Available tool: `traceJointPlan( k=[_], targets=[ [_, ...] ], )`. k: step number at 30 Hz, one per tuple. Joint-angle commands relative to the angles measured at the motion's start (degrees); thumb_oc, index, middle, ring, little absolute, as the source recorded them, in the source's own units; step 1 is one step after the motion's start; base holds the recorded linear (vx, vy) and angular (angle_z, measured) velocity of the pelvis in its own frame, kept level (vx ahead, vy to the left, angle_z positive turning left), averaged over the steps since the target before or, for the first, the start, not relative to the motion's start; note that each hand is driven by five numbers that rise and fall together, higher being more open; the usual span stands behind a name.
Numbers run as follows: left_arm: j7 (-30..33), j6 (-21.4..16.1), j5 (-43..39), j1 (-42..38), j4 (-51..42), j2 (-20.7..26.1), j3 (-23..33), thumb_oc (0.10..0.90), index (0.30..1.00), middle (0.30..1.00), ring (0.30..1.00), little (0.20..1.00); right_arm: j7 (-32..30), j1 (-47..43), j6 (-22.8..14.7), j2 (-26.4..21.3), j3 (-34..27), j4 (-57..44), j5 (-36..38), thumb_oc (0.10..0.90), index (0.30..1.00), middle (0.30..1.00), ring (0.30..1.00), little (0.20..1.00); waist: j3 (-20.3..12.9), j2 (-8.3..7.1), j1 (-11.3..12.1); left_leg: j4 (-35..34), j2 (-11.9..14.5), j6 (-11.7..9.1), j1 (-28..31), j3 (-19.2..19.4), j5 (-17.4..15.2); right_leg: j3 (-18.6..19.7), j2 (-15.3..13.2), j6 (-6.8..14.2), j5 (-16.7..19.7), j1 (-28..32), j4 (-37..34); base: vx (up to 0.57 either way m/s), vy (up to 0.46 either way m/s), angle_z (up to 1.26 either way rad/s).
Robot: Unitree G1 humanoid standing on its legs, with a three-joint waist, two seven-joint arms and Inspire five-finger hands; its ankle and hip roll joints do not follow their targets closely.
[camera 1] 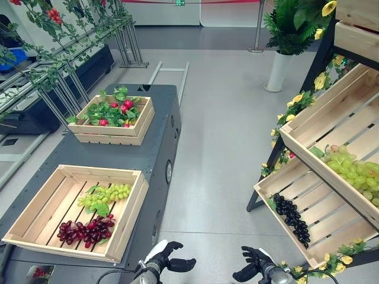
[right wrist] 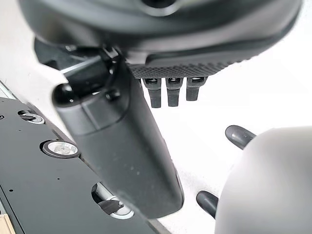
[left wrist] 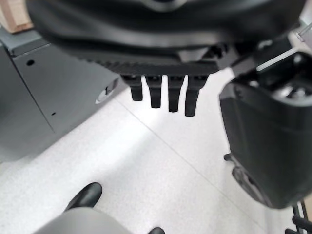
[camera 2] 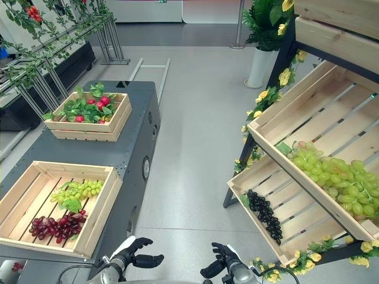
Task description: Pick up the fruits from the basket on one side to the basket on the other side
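On the grey table [camera 1: 157, 136] at my left stands a wooden crate [camera 1: 133, 207] holding a green grape bunch [camera 1: 109, 194] and a dark red grape bunch [camera 1: 86, 231]. At my right a slanted shelf carries a lower crate [camera 1: 323, 222] with black grapes [camera 1: 293, 219] and an upper crate [camera 1: 331, 127] with green grapes [camera 1: 355, 171]. My left hand [camera 1: 169, 260] and right hand [camera 1: 251, 265] hang a little above table height over the floor between table and shelf, both open and empty. Straight fingers [left wrist: 168, 95] show in the left wrist view, and likewise fingers [right wrist: 168, 92] in the right wrist view.
A second crate [camera 1: 139, 127] with red fruit and leaves sits farther back on the table. A white planter [camera 1: 278, 71] with a green plant stands behind the shelf. Metal racks with vines [camera 1: 53, 71] line the far left. Grey floor lies between table and shelf.
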Motion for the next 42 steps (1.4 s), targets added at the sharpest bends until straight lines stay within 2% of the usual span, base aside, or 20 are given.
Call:
traceJointPlan(
  k=[1, 4, 8, 22, 34, 42],
  targets=[
    [1.9, -2.8, 0.4, -3.7, 2.6, -2.5, -0.7, 0.800, 0.900, 0.900, 0.900, 0.900, -0.5, -3.1, -3.7, 0.3, 3.9, 1.3, -1.4, 0.800, 0.900, 0.900, 0.900, 0.900, 0.9, -1.99, 0.7, 0.1, -3.8, 1.5, -0.6, 1.1, -2.7, 1.3, 0.1, 0.4, 0.1, 1.1, 0.9, 0.00, 0.000, 0.00],
    [1.0, -3.3, -0.5, -3.9, 2.6, -2.6, -0.8, 0.800, 0.900, 0.900, 0.900, 0.900, -0.6, -3.5, -3.8, 0.3, 3.9, 1.4, -1.1, 0.800, 0.900, 0.900, 0.900, 0.900, 1.2, -1.94, 0.7, 0.1, -3.9, 1.6, -0.7, 1.0, -2.6, 1.4, 0.2, 0.3, 0.1, 1.0, 1.1, 0.00, 0.000, 0.00],
    [-3.8, -3.5, -0.8, -4.0, 2.6, -2.8, -1.3, 0.800, 0.900, 0.900, 0.900, 0.900, -0.5, -3.8, -3.7, 0.2, 3.6, 1.1, -0.9, 0.800, 0.900, 0.900, 0.900, 0.900, 1.4, -1.75, 0.7, 0.1, -4.0, 1.7, -0.6, 0.9, -2.6, 1.4, 0.1, 0.3, 0.0, 1.0, 1.2, 0.00, 0.000, 0.00],
    [-4.3, -4.9, -1.8, -4.1, 1.9, -2.6, -2.0, 0.800, 0.900, 0.900, 0.900, 0.900, -0.5, -3.7, -3.8, 0.4, 3.4, 1.3, -1.2, 0.800, 0.900, 0.900, 0.900, 0.900, 0.9, -1.25, 0.6, 0.1, -4.1, 1.6, 0.0, 0.8, -2.9, 1.3, 0.0, 0.2, -0.4, 1.5, 1.1, 0.00, 0.000, 0.00],
    [-4.3, -4.5, -2.3, -4.2, 1.7, -2.5, -2.2, 0.800, 0.900, 0.900, 0.900, 0.900, -0.5, -3.6, -3.6, 0.4, 3.5, 1.2, -1.9, 0.800, 0.900, 0.900, 0.900, 0.900, 1.2, -1.01, 0.7, 0.1, -4.0, 1.5, -0.5, 0.5, -2.7, 0.9, 0.0, 0.1, -0.4, 1.3, 0.9, 0.00, -0.003, 0.00],
    [-1.1, -4.3, -1.1, -3.5, 1.4, -2.4, -2.1, 0.800, 0.900, 0.900, 0.900, 0.900, 1.2, -3.2, -4.1, 0.6, 3.8, 1.2, -1.4, 0.800, 0.900, 0.900, 0.900, 0.900, 1.7, -0.86, 1.0, 0.1, -3.5, 1.0, -1.9, 0.9, -1.7, 0.4, 0.6, -0.1, -0.2, 0.6, 0.5, 0.00, -0.027, 0.00]
  ],
)
